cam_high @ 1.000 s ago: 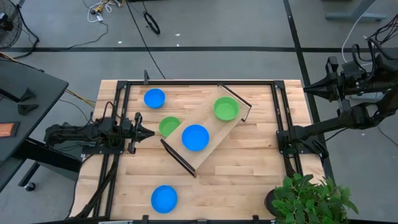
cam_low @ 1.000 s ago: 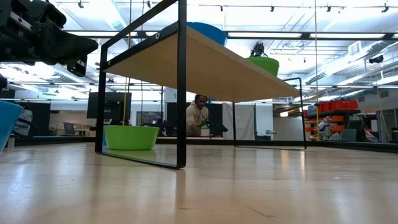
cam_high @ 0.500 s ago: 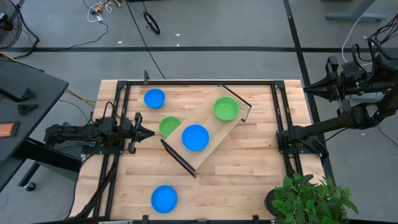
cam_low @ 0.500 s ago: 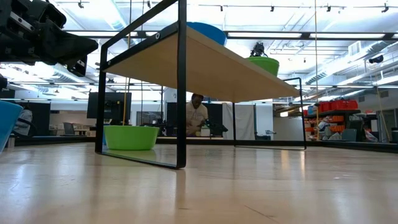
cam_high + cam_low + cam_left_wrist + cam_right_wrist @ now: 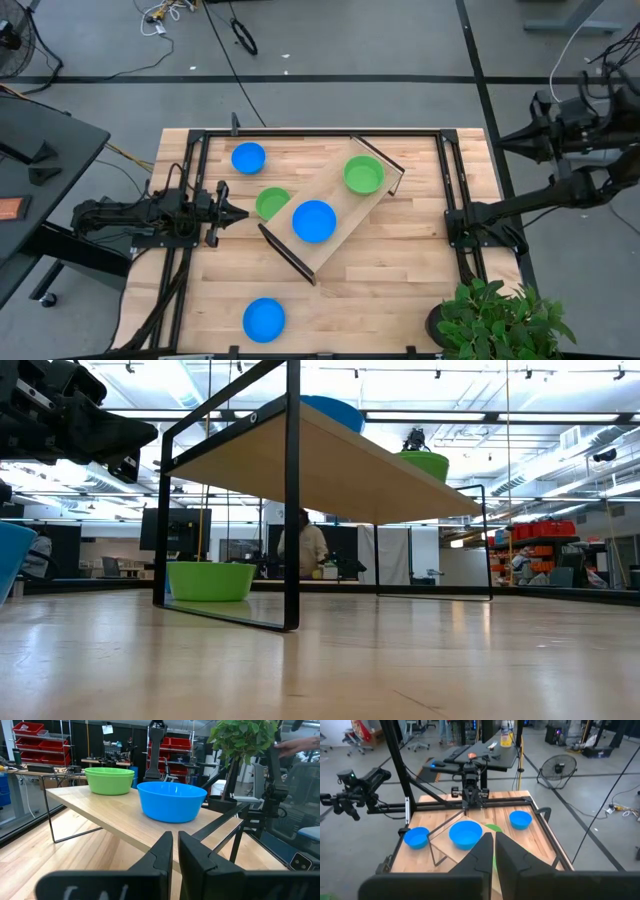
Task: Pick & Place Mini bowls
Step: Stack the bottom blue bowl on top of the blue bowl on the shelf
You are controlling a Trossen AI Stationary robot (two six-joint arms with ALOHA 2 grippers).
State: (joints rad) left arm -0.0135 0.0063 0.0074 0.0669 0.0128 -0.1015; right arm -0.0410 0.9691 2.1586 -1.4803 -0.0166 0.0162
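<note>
A long pale wooden tray [image 5: 335, 215] on black wire legs stands slantwise at mid-table. One blue mini bowl [image 5: 314, 221] and one green mini bowl [image 5: 363, 175] sit upright on its top. Another green bowl [image 5: 270, 204] rests on the table, partly under the tray's left side. Two more blue bowls lie on the table, one far left [image 5: 248, 158] and one by the near edge [image 5: 264, 319]. My left gripper [image 5: 243, 213] lies level and shut at the table's left, pointing at the tray [image 5: 125, 822]. My right gripper [image 5: 500, 140] is shut, raised beyond the table's right edge.
A black frame [image 5: 320, 132] runs around the tabletop. A potted plant [image 5: 500, 318] stands at the near right corner. Bare wood lies between the tray and the near edge. A person [image 5: 302, 547] shows in the room behind the table.
</note>
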